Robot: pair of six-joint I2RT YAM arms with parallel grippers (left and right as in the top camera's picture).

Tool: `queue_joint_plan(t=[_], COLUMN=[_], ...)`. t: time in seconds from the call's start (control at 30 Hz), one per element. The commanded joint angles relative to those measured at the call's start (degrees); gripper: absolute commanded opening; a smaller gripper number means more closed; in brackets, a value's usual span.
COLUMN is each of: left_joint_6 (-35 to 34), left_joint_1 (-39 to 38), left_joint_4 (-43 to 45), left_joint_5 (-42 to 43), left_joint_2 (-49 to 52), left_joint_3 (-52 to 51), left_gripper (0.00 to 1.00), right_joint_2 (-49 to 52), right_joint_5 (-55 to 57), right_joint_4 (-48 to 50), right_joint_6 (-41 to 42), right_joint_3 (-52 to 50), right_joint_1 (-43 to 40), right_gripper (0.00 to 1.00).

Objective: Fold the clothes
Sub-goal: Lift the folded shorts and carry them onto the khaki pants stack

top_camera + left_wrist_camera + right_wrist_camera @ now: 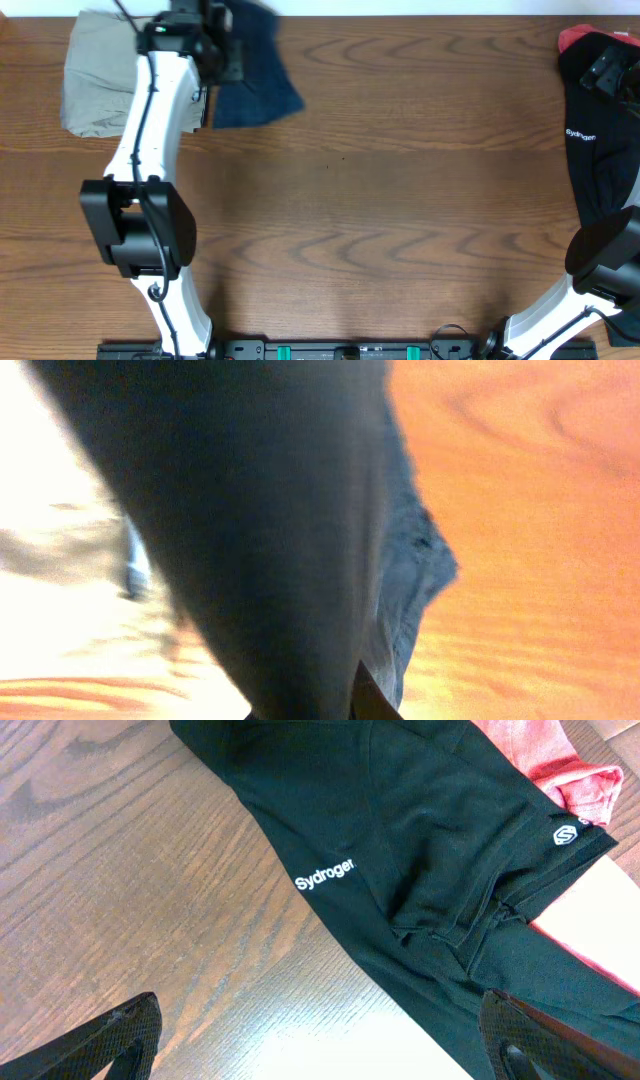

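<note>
Right now my left gripper (pixel 225 55) hangs over the far left part of the wooden table (pixel 380 200), holding the navy-blue shorts (pixel 258 80). The shorts hang in the air from my fingers, and most of their cloth spreads away from my gripper toward the table's middle. Through my left wrist camera the dark fabric (pixel 280 510) fills the middle of the view, blurred and pressed close to the lens, with bare wood showing past its ragged edge. My fingers are closed on the cloth, though the overhead view hides them under the wrist.

At the table's far left corner lie the khaki shorts (pixel 95 80), just beside the navy pair, with my forearm crossing between them.

At the table's right edge my right gripper (pixel 320 1055) hovers with its fingers (pixel 110 1040) spread wide and nothing between them. Beyond it lies a black garment (pixel 400 840) with white "Sydrogen" lettering, partly covering a red garment (pixel 545 760).
</note>
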Motion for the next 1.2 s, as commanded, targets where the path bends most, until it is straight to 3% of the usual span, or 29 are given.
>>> queue_joint_plan(t=[0.0,0.5,1.17], left_joint_6=[3.6,7.0,7.1], left_joint_1=[2.1,7.7,17.1], left_joint_4=[1.6,10.2,18.1], left_joint_5=[-2.6,-13.9,-13.8], left_joint_2=[0.1,0.1,1.1], left_joint_3=[2.7,2.8,2.7], left_gripper=[0.06,0.06,0.06], right_joint_2=[0.0,0.0,0.0], right_joint_5=[0.8,0.8,0.8], right_joint_4=[0.0,0.0,0.0], right_joint_6=[-0.4,-0.4,-0.4], right_joint_3=[-0.2,-0.2,-0.2], right_joint_1=[-0.9,-0.9,-0.9], right_gripper=[0.99,0.99,0.99])
